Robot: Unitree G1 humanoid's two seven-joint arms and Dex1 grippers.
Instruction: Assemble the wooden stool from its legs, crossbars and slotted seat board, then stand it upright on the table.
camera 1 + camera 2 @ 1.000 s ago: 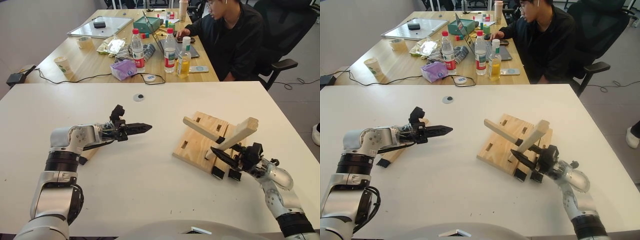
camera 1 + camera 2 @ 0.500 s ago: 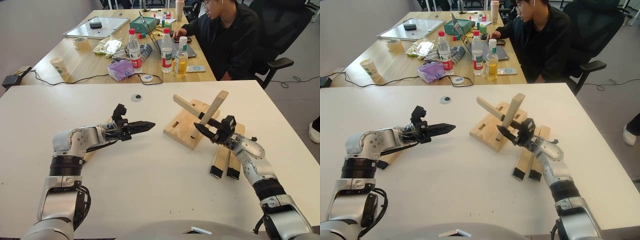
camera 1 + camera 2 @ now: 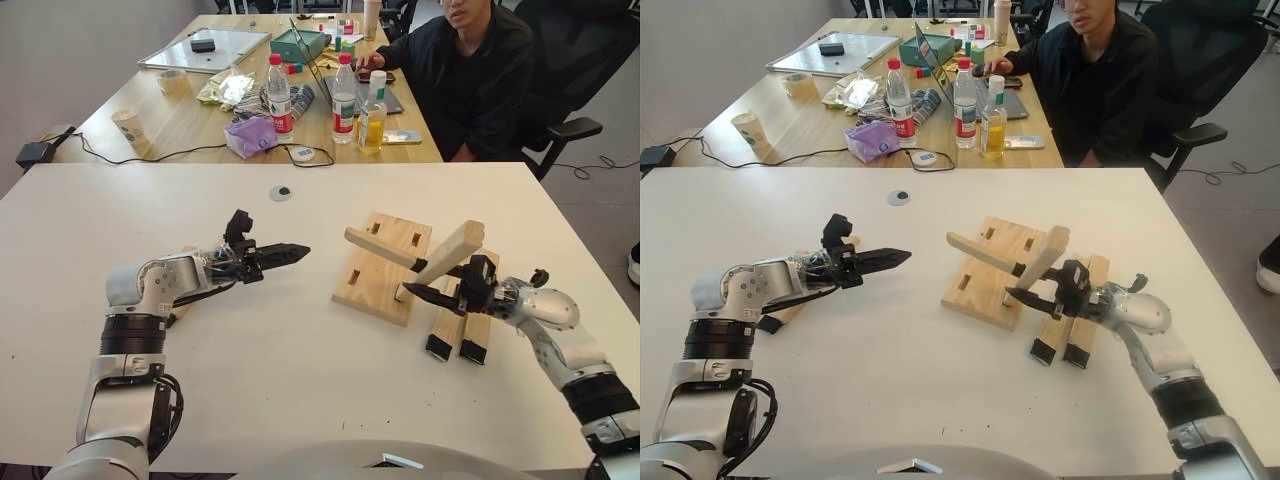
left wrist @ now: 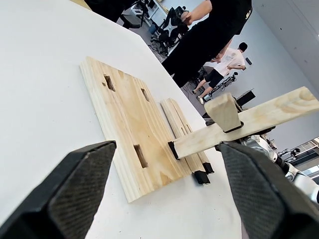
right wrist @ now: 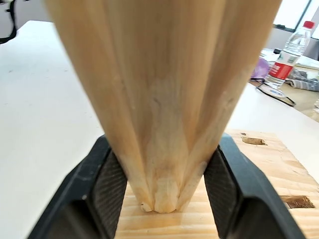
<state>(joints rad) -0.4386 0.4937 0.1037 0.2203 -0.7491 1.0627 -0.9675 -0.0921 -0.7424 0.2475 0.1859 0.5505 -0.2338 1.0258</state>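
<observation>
The slotted seat board [image 3: 385, 285] lies flat right of the table's centre. My right gripper [image 3: 425, 296] is shut on a wooden leg [image 3: 445, 258] that tilts up to the right from the board's near-right corner. A crossbar [image 3: 375, 245] sticks out from that leg over the board. In the right wrist view the fingers [image 5: 107, 189] clamp the leg [image 5: 164, 99] from both sides. Two more legs [image 3: 463, 332] lie side by side next to the board. My left gripper [image 3: 285, 252] hovers open to the board's left, with nothing between its pads [image 4: 82, 189].
Another wooden piece [image 3: 780, 312] lies under my left forearm. A small white disc [image 3: 281, 193] with a black spot sits on the table farther back. Behind it a wooden desk [image 3: 180, 120] holds bottles [image 3: 343, 85] and clutter.
The head camera has barely shifted. My right gripper has shifted the leg and crossbar a little, still leaning at the board's right edge. The left arm holds its place.
</observation>
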